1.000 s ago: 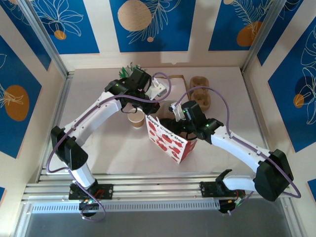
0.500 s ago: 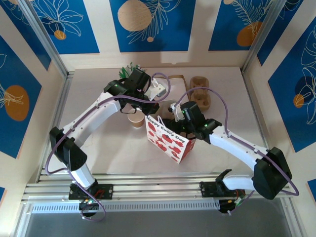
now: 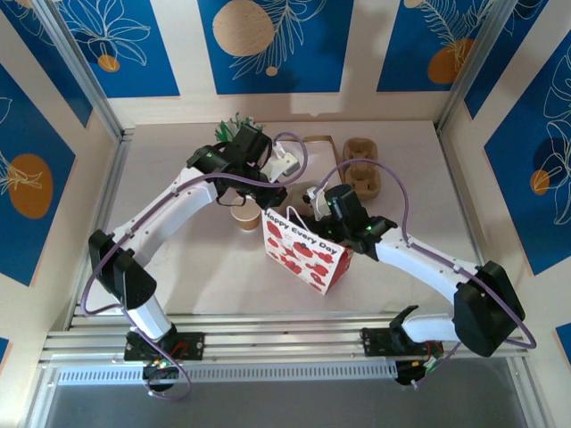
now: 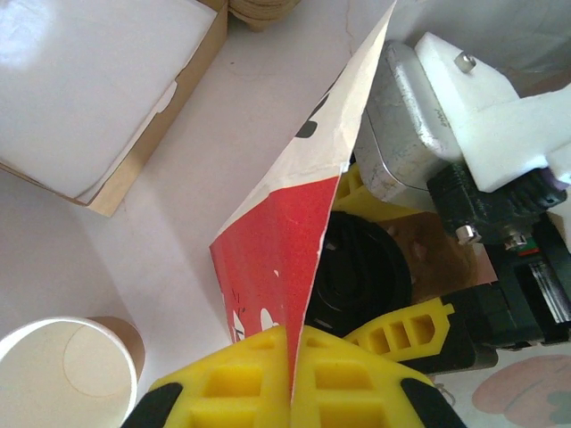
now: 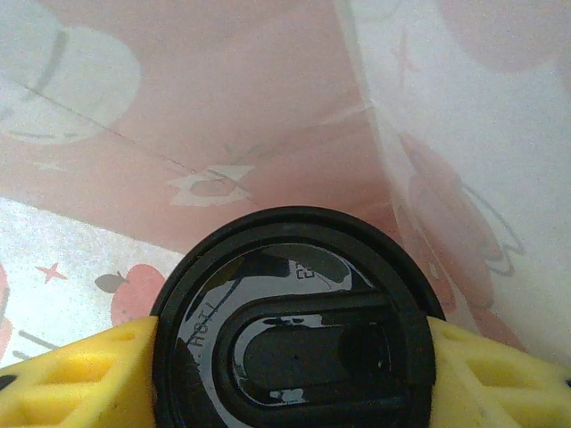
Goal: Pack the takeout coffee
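Your left tool [image 4: 290, 361] is pressed together on the paper bag [image 4: 281, 241] rim, propping its mouth. Your right tool [image 5: 290, 379] pinches the black-lidded coffee cup inside the bag. The paper cup [image 4: 62, 374] stands uncapped on the counter [image 3: 196, 267] just beside your left tool. You seem to be packing the capped coffee cup, and next it needs a low release. The right wrist view shows that grip, and the overhead view places the cup.

— From where does the top camera look?
— From above and behind the arm bases, down over the whole surface [image 3: 205, 267].
— And the wrist cameras?
— Both sit close. One looks along the left claw [image 4: 290, 361] at the gift bag [image 4: 277, 250] rim. The other looks inside that bag at the black lid [image 5: 294, 330], which both see.
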